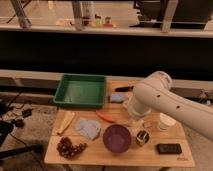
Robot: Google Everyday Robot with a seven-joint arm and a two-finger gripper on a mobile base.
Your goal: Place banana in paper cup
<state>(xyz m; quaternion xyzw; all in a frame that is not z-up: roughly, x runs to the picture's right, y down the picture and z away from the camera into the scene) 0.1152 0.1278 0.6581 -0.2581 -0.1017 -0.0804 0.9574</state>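
Dim room, dark wall panel behind, glazed railing above; in front, a small wooden table [150, 159] on a pale floor. At the back left of the top, a green tray [80, 91], shallow and rectangular. Just right of it, a small blue object [117, 97], and behind that a black-handled knife [122, 89].

Near the left edge, in front of the tray, the banana [65, 122]: pale yellow, flat on the wood, running from back right to front left. Just beside it on the right, a crumpled blue cloth [88, 128]; touching or not, impossible to tell. Right of the cloth, an orange carrot-like piece [105, 117]. At the front left, a bunch of dark grapes [69, 147].

Front centre, a purple bowl [117, 138], upright. Just right of the bowl, a small shiny metal cup [142, 138]. Further right and further back, the paper cup [166, 121]: whitish, upright, well apart from the banana, with cloth, carrot-like piece and bowl between. At the front right, a flat black device [168, 148].

Reaching in from the right, a thick white arm [155, 95], bending down over the middle of the table. At its lower end, the gripper [136, 123], well above the wood between the carrot-like piece and the metal cup, just behind the purple bowl; fingers spread wide, gripping nothing.
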